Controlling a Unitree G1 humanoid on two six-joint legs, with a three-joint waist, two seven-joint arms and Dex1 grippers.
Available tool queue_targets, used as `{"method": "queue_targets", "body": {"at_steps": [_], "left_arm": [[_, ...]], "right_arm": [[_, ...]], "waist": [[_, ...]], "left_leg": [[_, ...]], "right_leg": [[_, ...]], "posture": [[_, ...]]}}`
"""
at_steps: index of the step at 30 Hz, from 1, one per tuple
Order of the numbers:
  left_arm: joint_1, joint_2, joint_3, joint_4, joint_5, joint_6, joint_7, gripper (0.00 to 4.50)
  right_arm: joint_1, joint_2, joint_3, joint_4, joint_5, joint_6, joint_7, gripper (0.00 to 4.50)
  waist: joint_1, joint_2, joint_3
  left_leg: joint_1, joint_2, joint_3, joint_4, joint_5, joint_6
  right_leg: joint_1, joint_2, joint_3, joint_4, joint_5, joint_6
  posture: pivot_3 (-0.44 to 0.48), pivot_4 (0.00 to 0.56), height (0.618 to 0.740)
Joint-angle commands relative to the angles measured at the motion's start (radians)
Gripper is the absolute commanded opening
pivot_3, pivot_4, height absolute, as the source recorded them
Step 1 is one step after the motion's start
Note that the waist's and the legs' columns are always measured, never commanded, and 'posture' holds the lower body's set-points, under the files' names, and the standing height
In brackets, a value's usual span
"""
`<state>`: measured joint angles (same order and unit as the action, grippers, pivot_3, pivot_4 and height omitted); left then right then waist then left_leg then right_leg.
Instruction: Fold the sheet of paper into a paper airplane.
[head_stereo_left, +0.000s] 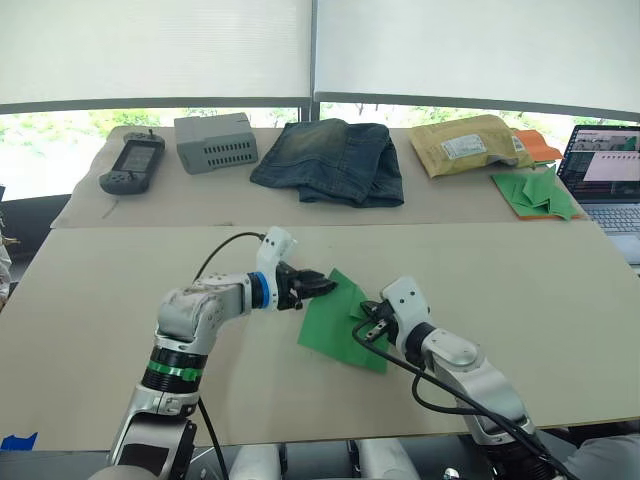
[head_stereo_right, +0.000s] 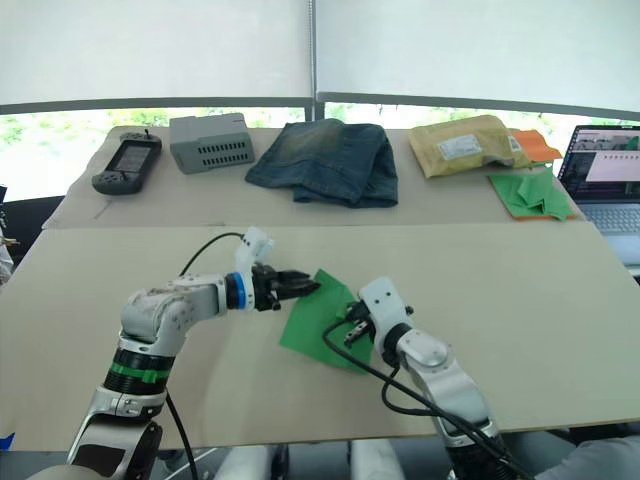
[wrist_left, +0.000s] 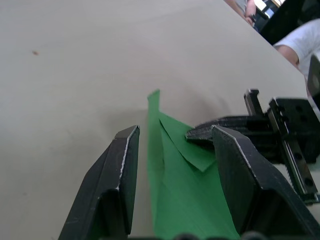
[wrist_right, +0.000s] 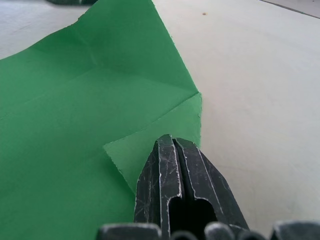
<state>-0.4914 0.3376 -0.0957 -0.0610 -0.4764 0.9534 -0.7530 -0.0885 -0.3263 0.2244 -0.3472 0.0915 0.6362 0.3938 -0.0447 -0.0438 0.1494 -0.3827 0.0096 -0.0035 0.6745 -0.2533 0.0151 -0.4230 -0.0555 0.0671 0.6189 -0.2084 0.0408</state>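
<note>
The bench (head_stereo_left: 120, 290) is a broad, matte, pale beige board. A second surface runs behind it under a tan cover. On that far surface, left to right: a dark handheld device (head_stereo_left: 132, 165), a grey ribbed plastic box (head_stereo_left: 215, 142), folded blue jeans (head_stereo_left: 332, 160) in soft heavy denim, a padded yellow envelope (head_stereo_left: 468, 143), a pile of green folded papers (head_stereo_left: 537, 192) with orange paper (head_stereo_left: 539, 145) behind it, and an open laptop (head_stereo_left: 605, 175) at the far right edge.

The sheet of paper (head_stereo_left: 335, 322) lies near the middle of the bench, between the two arms. It is thin, bright green and smooth, roughly four-sided and lying as a diamond. Faint straight crease lines cross it in the right wrist view. One small corner flap is turned over on the right side.

Progress, as judged: early. Only a corner fold and some pre-creases show. No pointed nose, no narrow wedge and no wings are formed, so most of the folding is left.

The left end effector (head_stereo_left: 322, 285) is at the sheet's far left edge. Its two black fingers stand apart, with a raised edge of the paper between them in the left wrist view. I cannot tell that they pinch it.

The right end effector (wrist_right: 174, 172) has its scuffed black fingers pressed together. The tips rest on the folded corner flap and seem to pin it flat.
</note>
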Motion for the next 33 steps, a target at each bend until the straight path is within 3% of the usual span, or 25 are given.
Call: {"method": "queue_targets", "body": {"at_steps": [1, 5, 13, 23, 28, 33], "left_arm": [[-0.009, 0.008, -0.016, -0.013, 0.018, -0.065, -0.004, 2.43], [-0.01, -0.009, -0.01, 0.003, 0.014, -0.084, 0.017, 2.43], [0.014, 0.016, -0.074, -0.01, 0.053, -0.19, -0.031, 0.02], [0.004, 0.08, -0.209, 0.02, 0.189, -0.368, -0.117, 0.02], [-0.022, 0.117, -0.306, 0.054, 0.319, -0.478, -0.144, 0.02], [-0.03, 0.09, -0.317, 0.099, 0.349, -0.476, -0.142, 0.02]], "right_arm": [[0.028, -0.003, 0.041, 0.039, 0.002, 0.034, 0.024, 0.0], [0.03, 0.0, 0.041, 0.039, 0.0, 0.033, 0.023, 0.0], [0.031, -0.002, 0.042, 0.036, -0.005, 0.034, 0.02, 0.0], [0.024, -0.007, 0.047, 0.041, -0.01, 0.033, 0.027, 0.0], [0.027, -0.008, 0.044, 0.034, -0.014, 0.038, 0.027, 0.0], [0.027, -0.018, 0.043, 0.027, -0.021, 0.039, 0.028, 0.0]], "waist": [[0.0, 0.0, 0.0], [-0.001, 0.0, 0.0], [-0.001, 0.0, 0.0], [0.001, 0.0, 0.0], [0.002, 0.0, 0.0], [0.003, 0.0, 0.0]], "left_leg": [[0.0, 0.0, 0.0, 0.0, 0.0, 0.0], [0.0, 0.001, 0.0, 0.0, 0.0, 0.0], [0.0, 0.001, 0.001, 0.0, 0.0, 0.0], [0.0, 0.001, 0.002, 0.0, 0.0, 0.0], [0.0, 0.001, 0.003, 0.0, 0.0, 0.0], [-0.001, 0.001, 0.003, 0.0, 0.0, 0.0]], "right_leg": [[0.0, 0.0, 0.0, 0.0, 0.0, 0.0], [0.0, 0.0, 0.0, 0.0, 0.0, 0.0], [0.0, 0.001, 0.0, 0.0, 0.0, 0.0], [0.0, 0.001, 0.0, -0.001, 0.0, 0.0], [0.0, 0.001, 0.0, -0.001, 0.0, 0.0], [0.0, 0.001, 0.0, -0.001, 0.0, 0.0]], "posture": [[0.0, 0.15, 0.728], [0.0, 0.15, 0.728], [0.0, 0.15, 0.728], [0.0, 0.15, 0.728], [0.0, 0.15, 0.728], [0.0, 0.15, 0.728]]}}
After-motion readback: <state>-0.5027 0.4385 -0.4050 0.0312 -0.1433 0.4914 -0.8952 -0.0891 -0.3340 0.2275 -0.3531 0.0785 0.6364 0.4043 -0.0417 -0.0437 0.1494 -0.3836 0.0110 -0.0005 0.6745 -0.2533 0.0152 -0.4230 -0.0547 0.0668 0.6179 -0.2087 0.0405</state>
